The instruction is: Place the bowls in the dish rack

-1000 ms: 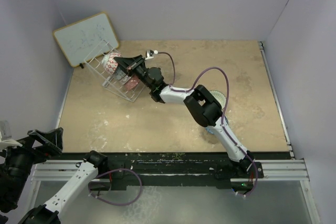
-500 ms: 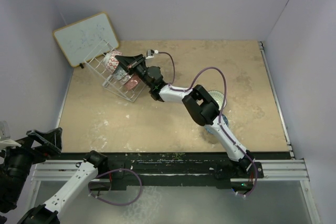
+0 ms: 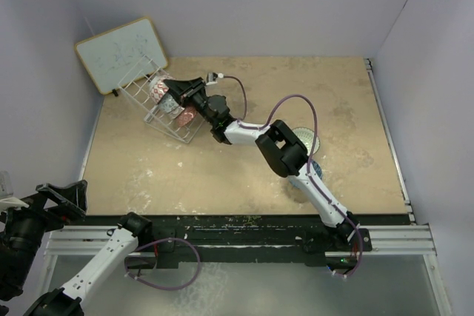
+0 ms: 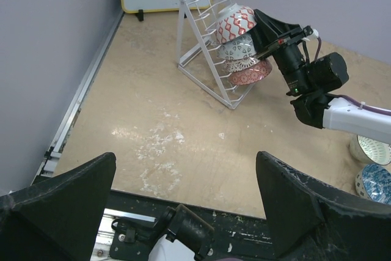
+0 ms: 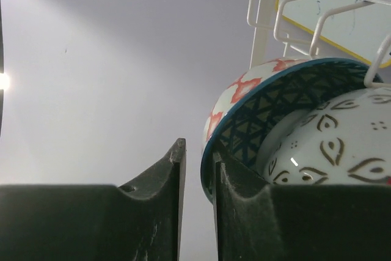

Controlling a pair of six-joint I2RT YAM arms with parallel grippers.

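Red-patterned bowl (image 4: 237, 21) sat atop dish rack (image 4: 183, 35), upper centre of left wrist view. Right gripper (image 5: 197, 148) fingers were narrow, rim between them; could not tell whether clamped. Left gripper (image 4: 185, 158) was spread wide, empty. Risk: unseated release could slide bowl off the wires onto cream bowl (image 4: 237, 50).

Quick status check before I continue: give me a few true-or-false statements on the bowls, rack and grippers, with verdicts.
1. The dish rack holds three bowls. True.
2. The left gripper holds a bowl. False: it is open and empty.
3. The right gripper is at the top bowl in the rack. True.
4. No bowls are on the table. False: a cream-white bowl and a blue bowl lie beside the right arm.
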